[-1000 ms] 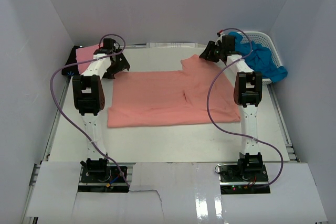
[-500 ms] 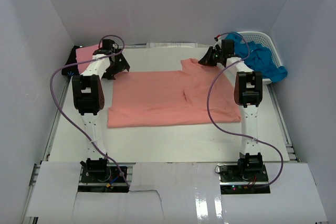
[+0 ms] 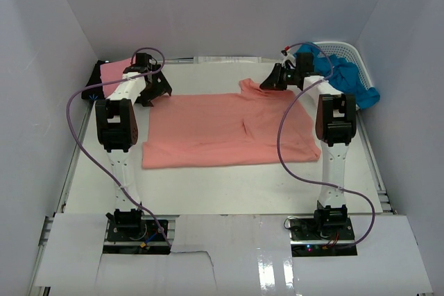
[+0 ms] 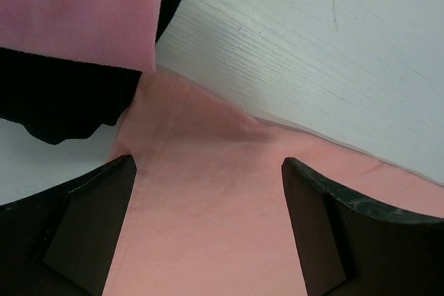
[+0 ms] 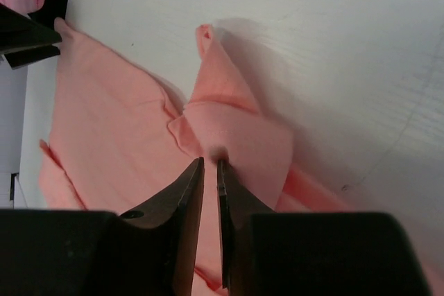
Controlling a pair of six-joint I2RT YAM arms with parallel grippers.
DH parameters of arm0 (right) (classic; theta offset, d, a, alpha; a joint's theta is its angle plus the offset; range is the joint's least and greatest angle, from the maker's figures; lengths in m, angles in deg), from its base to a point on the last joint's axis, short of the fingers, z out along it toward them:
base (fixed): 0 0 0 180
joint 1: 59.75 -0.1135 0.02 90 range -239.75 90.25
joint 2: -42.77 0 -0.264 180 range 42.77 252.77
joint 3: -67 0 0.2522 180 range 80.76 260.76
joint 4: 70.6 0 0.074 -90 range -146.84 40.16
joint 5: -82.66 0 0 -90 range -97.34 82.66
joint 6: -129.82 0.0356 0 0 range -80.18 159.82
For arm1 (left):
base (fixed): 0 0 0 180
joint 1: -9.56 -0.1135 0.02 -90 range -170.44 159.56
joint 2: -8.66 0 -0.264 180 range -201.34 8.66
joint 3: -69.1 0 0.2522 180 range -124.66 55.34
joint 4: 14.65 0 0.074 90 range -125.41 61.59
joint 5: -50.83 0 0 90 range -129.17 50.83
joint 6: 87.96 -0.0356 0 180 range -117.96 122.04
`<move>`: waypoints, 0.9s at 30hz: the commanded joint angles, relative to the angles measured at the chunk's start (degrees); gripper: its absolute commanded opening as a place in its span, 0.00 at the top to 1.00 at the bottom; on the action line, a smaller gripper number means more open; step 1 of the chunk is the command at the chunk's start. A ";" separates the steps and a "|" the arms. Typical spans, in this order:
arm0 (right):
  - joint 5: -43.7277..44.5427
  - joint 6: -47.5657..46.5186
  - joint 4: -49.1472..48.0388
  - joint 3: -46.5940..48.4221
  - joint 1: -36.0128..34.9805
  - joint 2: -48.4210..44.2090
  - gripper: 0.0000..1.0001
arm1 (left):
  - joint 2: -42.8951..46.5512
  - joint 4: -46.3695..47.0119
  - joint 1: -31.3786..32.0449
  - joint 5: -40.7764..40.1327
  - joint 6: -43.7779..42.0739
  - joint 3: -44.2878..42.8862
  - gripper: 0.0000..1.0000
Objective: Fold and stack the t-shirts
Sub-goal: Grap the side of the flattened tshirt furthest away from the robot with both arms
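Lying flat on the white table (image 3: 229,185), long axis left to right, the large salmon-coral cloth t-shirt (image 3: 222,129) is pinched at its far right edge by the nearly closed right gripper (image 5: 209,164), the wide-open, empty left gripper (image 4: 208,164) over its far left corner.

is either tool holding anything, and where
The right tool pinches the salmon t-shirt at a raised fold on its far edge; the left tool holds nothing.
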 commanded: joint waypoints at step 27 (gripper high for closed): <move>17.42 -3.54 -0.50 7.12 1.24 -0.13 0.34 | 1.05 1.40 -0.34 3.52 -0.80 0.40 0.03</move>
